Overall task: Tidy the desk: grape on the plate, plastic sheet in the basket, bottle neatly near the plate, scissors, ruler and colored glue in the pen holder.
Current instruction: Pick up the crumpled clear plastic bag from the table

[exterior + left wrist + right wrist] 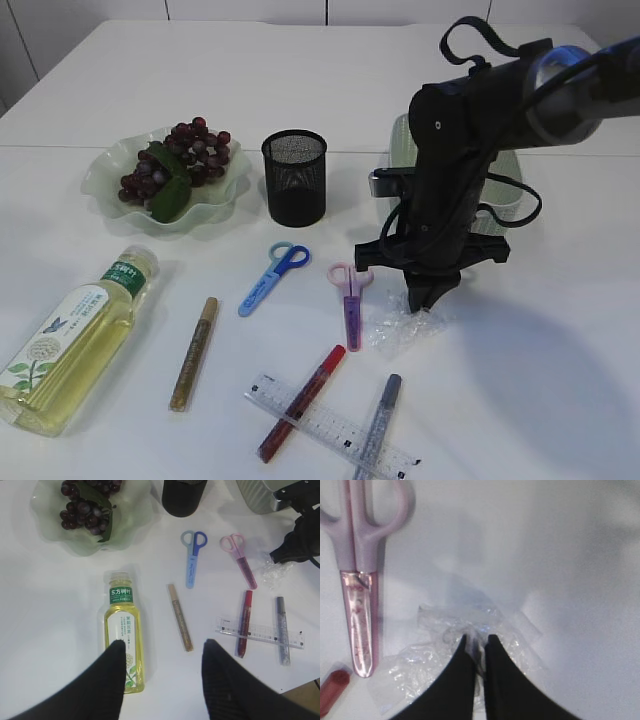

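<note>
**A:** So, exterior view first: where's the right gripper (428, 303)?

**B:** Down on the white table (560, 330), tips pressed into the crumpled plastic sheet (400, 328). Basket (505, 205) sits behind the arm, around 12 o'clock from the sheet. Pink scissors (349, 288) just beside the sheet at 9 o'clock, blue scissors (273, 277) further that way. Grapes (175, 160) are on the plate (105, 180), pen holder (294, 177) at 3 o'clock of it. Bottle (70, 340) lies on its side at 6 o'clock from the plate.

**A:** Left wrist view?

**B:** Left gripper (162, 655) hangs above the table, jaws spread, nothing between them. Bottle (123, 635) sits by its left finger. Gold glue (180, 625), red glue (244, 622) and silver glue (282, 630) all on the table, the last two crossing the ruler (260, 631).

**A:** Right wrist view?

**B:** Fingers (460, 675) nearly together, pinching a fold of the plastic sheet (427, 665). Pink scissors (362, 580) at 10 o'clock.
</note>
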You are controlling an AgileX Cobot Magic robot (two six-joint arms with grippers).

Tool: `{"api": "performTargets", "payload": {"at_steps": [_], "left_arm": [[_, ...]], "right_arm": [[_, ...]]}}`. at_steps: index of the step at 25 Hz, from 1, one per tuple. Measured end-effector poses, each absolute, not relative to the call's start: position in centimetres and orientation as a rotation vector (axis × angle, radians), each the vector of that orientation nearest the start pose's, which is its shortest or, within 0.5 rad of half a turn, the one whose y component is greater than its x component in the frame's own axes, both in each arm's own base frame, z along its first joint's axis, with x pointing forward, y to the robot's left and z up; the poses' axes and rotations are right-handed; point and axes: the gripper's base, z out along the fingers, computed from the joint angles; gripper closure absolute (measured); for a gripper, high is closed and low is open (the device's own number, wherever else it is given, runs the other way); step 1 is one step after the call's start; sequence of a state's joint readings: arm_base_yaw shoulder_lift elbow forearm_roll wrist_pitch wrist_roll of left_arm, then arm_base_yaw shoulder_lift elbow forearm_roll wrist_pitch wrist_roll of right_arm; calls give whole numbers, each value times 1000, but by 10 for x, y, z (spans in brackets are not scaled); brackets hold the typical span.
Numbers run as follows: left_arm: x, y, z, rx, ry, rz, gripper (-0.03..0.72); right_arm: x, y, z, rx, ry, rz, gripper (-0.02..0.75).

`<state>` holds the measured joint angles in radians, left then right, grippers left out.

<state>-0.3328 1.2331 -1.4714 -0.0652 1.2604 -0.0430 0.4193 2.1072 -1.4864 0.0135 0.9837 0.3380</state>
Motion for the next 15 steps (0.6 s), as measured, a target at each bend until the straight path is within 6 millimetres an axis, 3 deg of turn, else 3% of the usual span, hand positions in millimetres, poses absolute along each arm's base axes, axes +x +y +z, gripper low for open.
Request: {"api": "performTargets", "payload": {"at_steps": [7,15], "left_arm": [[213,-80,430,364,2492,-240,326],[213,-80,430,364,2492,-240,327]], "right_arm": [[373,167,169,-121,3072,60,710],[384,173,210,-119,3002,103,711]]}}
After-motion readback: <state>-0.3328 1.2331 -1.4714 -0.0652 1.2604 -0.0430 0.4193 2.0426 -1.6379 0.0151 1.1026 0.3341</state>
